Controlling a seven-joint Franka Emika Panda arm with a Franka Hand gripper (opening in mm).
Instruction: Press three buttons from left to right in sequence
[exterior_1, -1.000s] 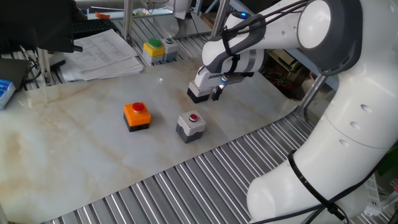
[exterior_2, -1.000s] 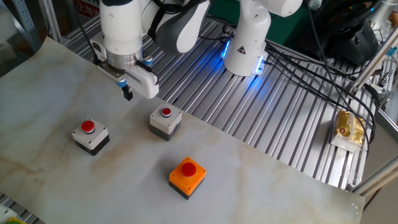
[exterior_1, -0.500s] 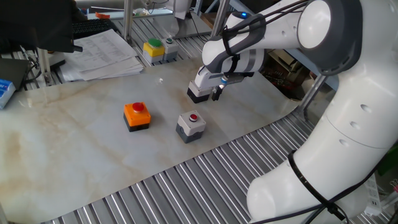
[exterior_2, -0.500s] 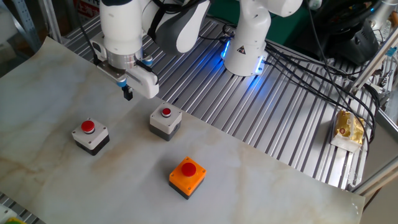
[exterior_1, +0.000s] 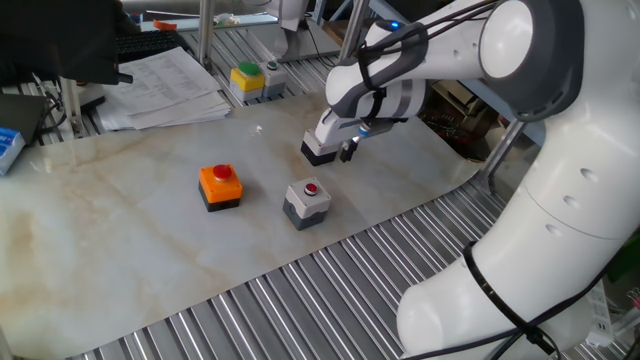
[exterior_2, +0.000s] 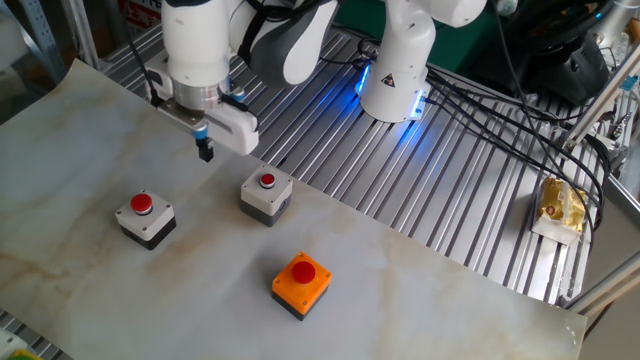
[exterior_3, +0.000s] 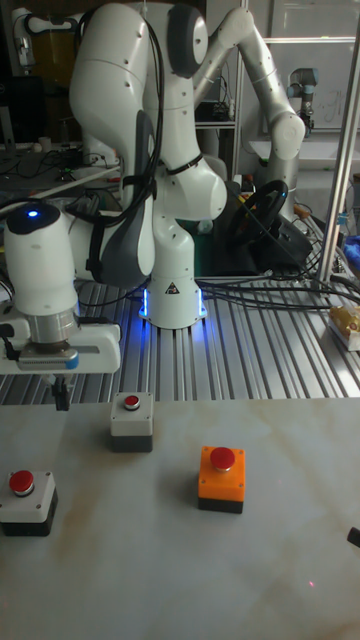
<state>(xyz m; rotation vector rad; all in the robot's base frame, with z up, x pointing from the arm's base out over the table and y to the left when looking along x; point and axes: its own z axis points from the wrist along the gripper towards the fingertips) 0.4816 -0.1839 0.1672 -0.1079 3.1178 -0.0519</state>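
Three button boxes with red buttons stand on the marble table. The orange box (exterior_1: 220, 186) (exterior_2: 301, 281) (exterior_3: 221, 478) is at one end of the row. The grey box (exterior_1: 306, 200) (exterior_2: 266, 194) (exterior_3: 131, 420) is in the middle. At the other end, the white-topped box on a black base (exterior_1: 318, 150) (exterior_2: 144, 218) (exterior_3: 27, 500) is partly hidden by the arm in one fixed view. My gripper (exterior_1: 347, 152) (exterior_2: 205, 152) (exterior_3: 60, 398) hangs in the air beside this box, on the robot-base side, touching nothing. Its fingertips are pressed together, shut and holding nothing.
A yellow box with a green button (exterior_1: 247, 80) sits at the table's far edge beside a stack of papers (exterior_1: 165, 88). The ribbed metal surface (exterior_2: 400, 190) borders the marble top. A small packet (exterior_2: 560, 205) lies on a tray at the side.
The gripper has stayed at the same height near the white-topped box. The three boxes have not moved.
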